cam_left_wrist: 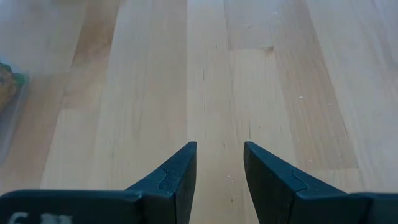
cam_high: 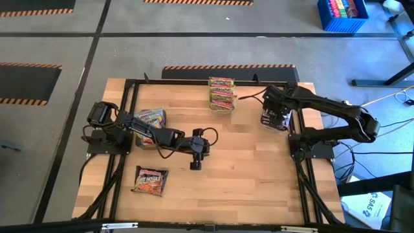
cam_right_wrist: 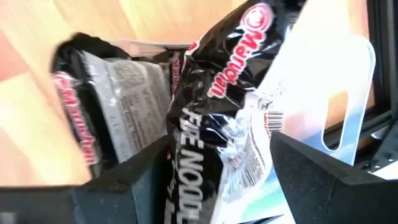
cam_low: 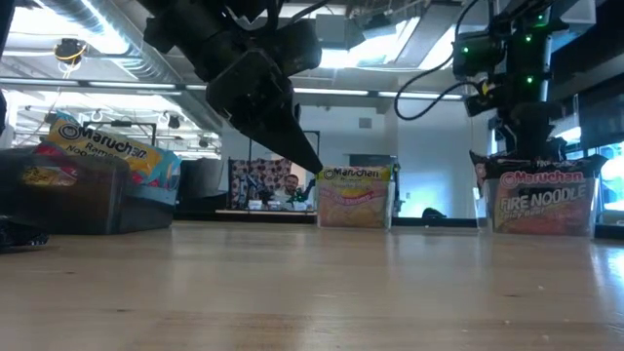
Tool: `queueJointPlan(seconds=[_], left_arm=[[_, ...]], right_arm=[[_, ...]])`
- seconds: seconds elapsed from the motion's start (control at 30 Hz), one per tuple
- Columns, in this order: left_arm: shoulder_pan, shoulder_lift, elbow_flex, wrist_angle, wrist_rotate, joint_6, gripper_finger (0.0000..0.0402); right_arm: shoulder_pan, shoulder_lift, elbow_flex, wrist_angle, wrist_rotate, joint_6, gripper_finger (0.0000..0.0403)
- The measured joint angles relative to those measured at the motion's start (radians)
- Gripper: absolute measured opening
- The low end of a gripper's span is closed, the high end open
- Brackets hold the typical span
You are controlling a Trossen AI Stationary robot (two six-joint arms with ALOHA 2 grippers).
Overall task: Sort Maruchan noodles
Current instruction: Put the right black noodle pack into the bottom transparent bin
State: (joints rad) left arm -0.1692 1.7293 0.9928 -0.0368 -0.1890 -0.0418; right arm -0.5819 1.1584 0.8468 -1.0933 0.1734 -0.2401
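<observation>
My right gripper (cam_high: 274,120) hangs over a clear tub (cam_right_wrist: 339,93) at the table's right side and is part open around a black Fire Noodle packet (cam_right_wrist: 214,143). More dark packets (cam_right_wrist: 106,106) stand beside it in the tub. My left gripper (cam_left_wrist: 219,168) is open and empty above bare wood near the table's middle (cam_high: 195,162). A stack of yellow-green Maruchan packets (cam_high: 221,92) sits at the far edge. Mixed packets fill a tub (cam_high: 150,120) at the left. One dark packet (cam_high: 151,181) lies flat near the front left. My right gripper has the black packet between its two open fingers, one on each side of the crinkled wrapper (cam_right_wrist: 249,155). The fingers come from above, pointing steeply down. The packet stands on edge and tilted between them; its lower end is hidden by the fingers.
A black frame rail (cam_high: 129,116) runs round the wooden table top. Open wood lies between the two arms and toward the front right (cam_high: 259,181). Beyond the table a person (cam_low: 291,185) shows far off in the low view.
</observation>
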Motion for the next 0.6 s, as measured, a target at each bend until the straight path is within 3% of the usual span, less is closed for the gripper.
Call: queueJointPlan(seconds=[0.23,0.4,0.5,0.6], left_arm=[[0.000,0.000,0.000,0.000,0.000,0.000,0.0127],[0.000,0.000,0.000,0.000,0.000,-0.001,0.0127],[0.000,0.000,0.000,0.000,0.000,-0.001,0.0127],[0.000,0.000,0.000,0.000,0.000,-0.005,0.0127]], right_arm=[[0.000,0.000,0.079,-0.110,-0.054,0.060,0.0253],[-0.002,-0.001,0.098,-0.088,-0.060,0.096,0.0247],[-0.002,0.000,0.050,-0.075,-0.044,0.074,0.0225],[0.000,0.009,0.001,-0.075,0.041,0.038,0.0201]])
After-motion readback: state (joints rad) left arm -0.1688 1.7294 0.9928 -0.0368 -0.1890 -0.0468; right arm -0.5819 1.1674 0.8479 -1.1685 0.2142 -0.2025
